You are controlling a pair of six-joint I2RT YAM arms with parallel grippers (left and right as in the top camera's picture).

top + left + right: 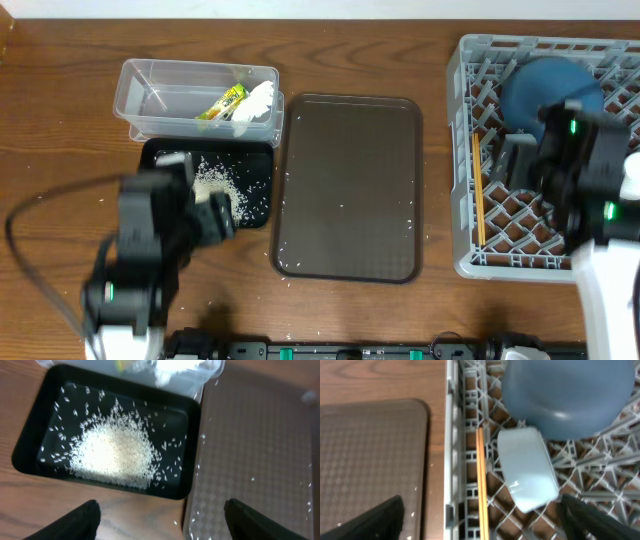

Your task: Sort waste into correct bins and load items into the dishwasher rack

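The clear tub [160,95] holds the green-and-yellow wrapper [222,104] and the white napkin [256,104]. The black tray [255,200] holds the rice heap [212,180], which also shows in the left wrist view [112,455]. My left gripper [160,520] is open and empty over the table just in front of the black tray [30,445]. The rack [462,150] holds the chopsticks [481,480], a pale cup on its side [527,472] and a round blue dish [567,395], plate or bowl I cannot tell. My right gripper [485,525] is open and empty above the rack's left side.
The brown serving tray [348,185] lies between the black tray and the rack, with a few stray rice grains on it and on the table near its front edge. The rack wall [451,460] stands beside the tray's right edge.
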